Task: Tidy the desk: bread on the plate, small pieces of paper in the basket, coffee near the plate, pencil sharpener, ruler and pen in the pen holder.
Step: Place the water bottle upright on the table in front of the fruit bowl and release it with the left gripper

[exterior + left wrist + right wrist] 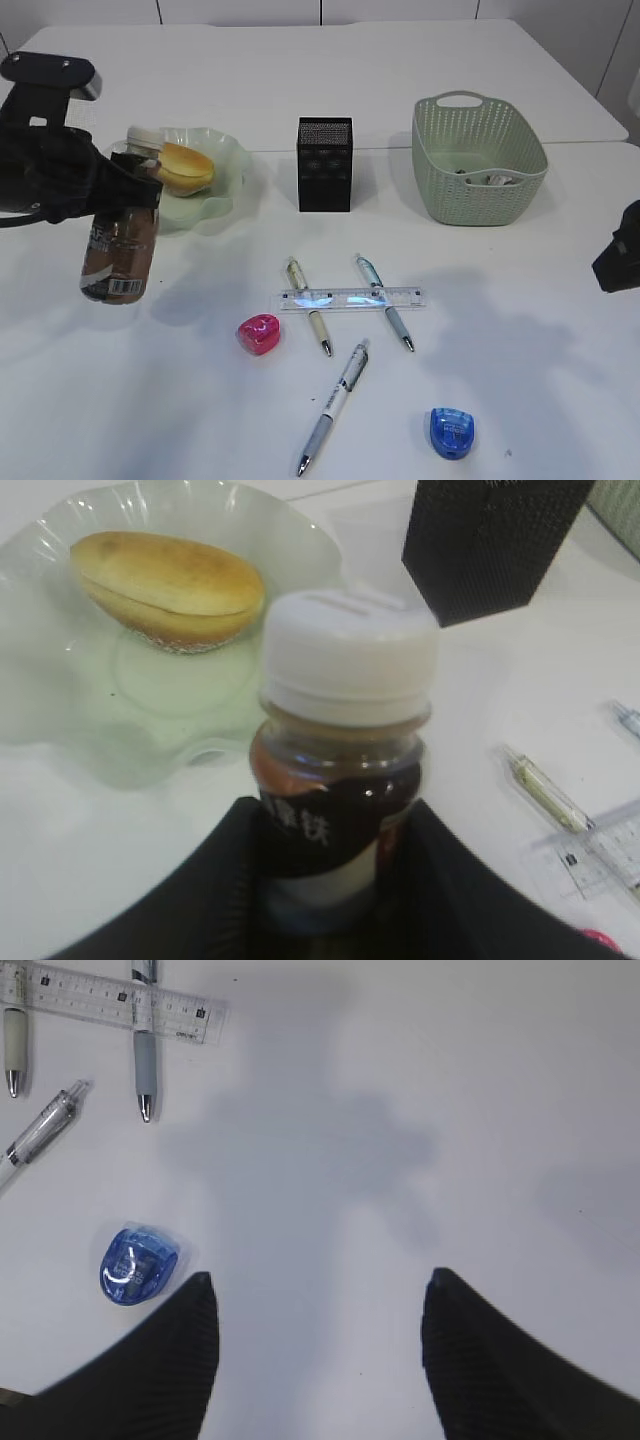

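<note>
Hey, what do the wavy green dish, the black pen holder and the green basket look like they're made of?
The dish looks like translucent glass, possibly plastic: glossy, and the desk shows through its ruffled rim. The pen holder looks like black metal mesh, matte, with fine perforations. The basket looks like moulded plastic, matte sage green, with a woven-look pattern of holes and cut-out handles.

The coffee [345, 780] carries pale characters on its dark brown label, too blurred to read for certain, and a barcode near its base, while the ruler [110, 998], lying across two pens, shows fine printed graduations with unreadable numerals.
</note>
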Available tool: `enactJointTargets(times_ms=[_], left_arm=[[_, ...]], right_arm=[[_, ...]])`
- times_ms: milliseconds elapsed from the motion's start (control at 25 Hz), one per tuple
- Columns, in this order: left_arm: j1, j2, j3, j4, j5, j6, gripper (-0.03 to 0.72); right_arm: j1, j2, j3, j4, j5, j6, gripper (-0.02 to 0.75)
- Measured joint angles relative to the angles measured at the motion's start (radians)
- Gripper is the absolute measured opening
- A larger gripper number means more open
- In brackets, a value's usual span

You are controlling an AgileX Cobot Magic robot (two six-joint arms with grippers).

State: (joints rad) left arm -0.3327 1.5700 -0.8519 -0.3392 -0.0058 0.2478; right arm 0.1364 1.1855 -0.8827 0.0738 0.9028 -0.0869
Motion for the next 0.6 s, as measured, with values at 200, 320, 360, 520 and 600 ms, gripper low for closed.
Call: enactJointTargets(times_ms=[200, 320, 360, 520, 600], left_arm=[[0.000, 0.000, 0.061, -0.038, -0.179, 0.000, 0.277], [0.000, 0.000, 0.091, -0.057, -0.306, 0.000, 0.277], [0.000, 0.000, 0.103, -0.065, -0.346, 0.000, 0.277], [0.000, 0.003, 0.154, -0.090, -0.498, -0.044, 0.277], [0.000, 0.021, 0.173, -0.093, -0.548, -0.079, 0.277]], right_arm=[[0.000, 0.000, 0.000, 0.000, 0.000, 0.000, 0.499], [0.000, 0.000, 0.000, 0.000, 0.000, 0.000, 0.499], [0.000, 0.000, 0.000, 0.000, -0.002, 0.000, 0.498], [0.000, 0.000, 0.000, 0.000, -0.002, 0.000, 0.498], [0.000, 0.000, 0.000, 0.000, -0.002, 0.000, 0.498]])
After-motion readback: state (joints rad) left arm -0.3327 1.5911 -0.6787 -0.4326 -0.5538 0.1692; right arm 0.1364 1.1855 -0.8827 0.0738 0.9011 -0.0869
